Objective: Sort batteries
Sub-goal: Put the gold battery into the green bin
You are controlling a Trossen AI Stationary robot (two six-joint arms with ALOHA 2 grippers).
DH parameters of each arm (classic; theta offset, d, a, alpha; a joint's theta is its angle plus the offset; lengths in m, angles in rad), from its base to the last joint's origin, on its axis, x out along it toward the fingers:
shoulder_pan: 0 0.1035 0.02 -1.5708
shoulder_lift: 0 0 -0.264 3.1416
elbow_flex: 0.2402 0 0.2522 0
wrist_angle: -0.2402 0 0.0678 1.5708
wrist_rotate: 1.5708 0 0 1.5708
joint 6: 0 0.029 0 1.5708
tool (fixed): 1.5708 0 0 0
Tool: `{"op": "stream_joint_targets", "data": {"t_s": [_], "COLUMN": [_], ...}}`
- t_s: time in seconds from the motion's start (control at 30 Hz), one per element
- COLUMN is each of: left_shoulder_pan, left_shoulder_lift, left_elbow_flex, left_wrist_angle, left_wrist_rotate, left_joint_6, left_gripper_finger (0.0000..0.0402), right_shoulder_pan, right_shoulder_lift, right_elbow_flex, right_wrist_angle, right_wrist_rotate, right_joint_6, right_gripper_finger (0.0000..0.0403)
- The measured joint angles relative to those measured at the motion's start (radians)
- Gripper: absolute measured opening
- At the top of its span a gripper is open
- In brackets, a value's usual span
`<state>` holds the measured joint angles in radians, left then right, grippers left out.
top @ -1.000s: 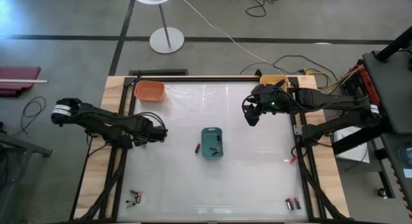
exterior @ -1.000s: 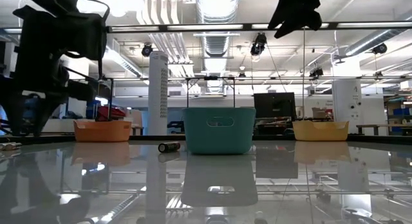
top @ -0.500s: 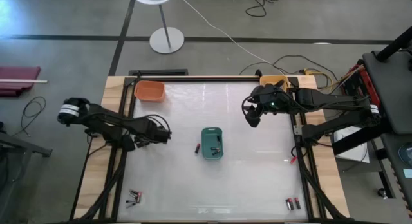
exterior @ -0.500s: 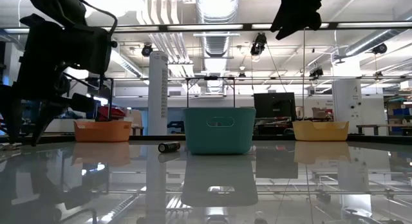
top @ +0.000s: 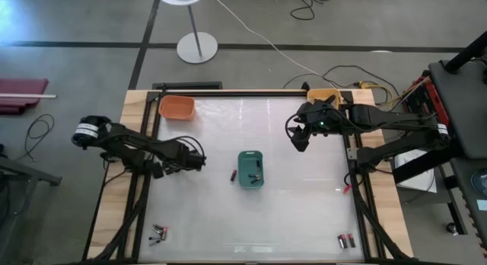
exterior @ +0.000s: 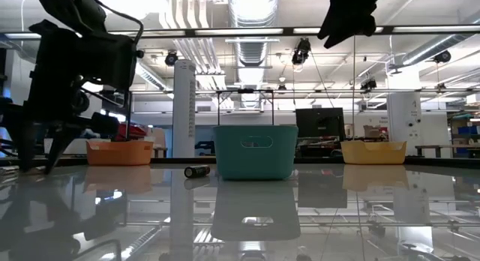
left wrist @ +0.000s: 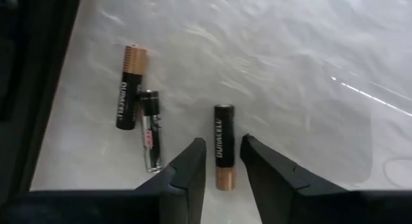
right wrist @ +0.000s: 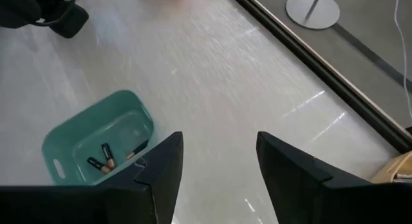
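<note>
A teal bin point(top: 251, 169) stands mid-table with a few batteries point(right wrist: 105, 158) lying in it. One battery point(top: 233, 174) lies on the table against the bin's left side. Three batteries point(left wrist: 223, 145) lie loose at the near left corner point(top: 159, 233), and two more point(top: 347, 240) at the near right. My left gripper point(top: 199, 161) hovers open, left of the teal bin, with a battery on the table between its fingers point(left wrist: 193, 166). My right gripper point(top: 298, 139) hangs open high above the table's far right part, holding nothing.
An orange bin point(top: 176, 106) stands at the far left corner and a yellow bin point(top: 323, 94) at the far right corner. A small red thing point(top: 345, 189) lies at the table's right edge. Bare tabletop lies between the bins and the near edge.
My left gripper has drifted a little toward the table's right, closer to the teal bin. The batteries and bins have stayed where they were.
</note>
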<state>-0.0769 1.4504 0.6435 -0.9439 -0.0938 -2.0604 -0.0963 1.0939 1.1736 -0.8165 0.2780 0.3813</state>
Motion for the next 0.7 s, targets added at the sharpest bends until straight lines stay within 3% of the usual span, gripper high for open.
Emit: {"op": "stream_joint_targets", "data": {"t_s": [0.27, 0.47, 0.7], "left_shoulder_pan": [0.000, -0.002, -0.010], "left_shoulder_lift": [0.035, 0.010, 0.011], "left_elbow_flex": [0.031, 0.099, 0.276], "left_wrist_angle": [0.008, 0.057, 0.038], "left_wrist_rotate": [-0.010, -0.052, -0.197], "left_joint_6": [0.055, 0.135, 0.276], "left_gripper_finger": [0.0012, 0.0010, 0.0006], "right_shoulder_pan": [0.000, -0.013, -0.018], "right_shoulder_lift": [-0.002, -0.045, -0.113], "right_elbow_flex": [0.000, 0.000, 0.000], "right_wrist_angle": [-0.024, -0.161, -0.223], "right_wrist_rotate": [-0.024, 0.025, 0.037], "right_joint_6": [-0.002, -0.026, -0.025], "right_gripper_finger": [0.0177, 0.0171, 0.0176]}}
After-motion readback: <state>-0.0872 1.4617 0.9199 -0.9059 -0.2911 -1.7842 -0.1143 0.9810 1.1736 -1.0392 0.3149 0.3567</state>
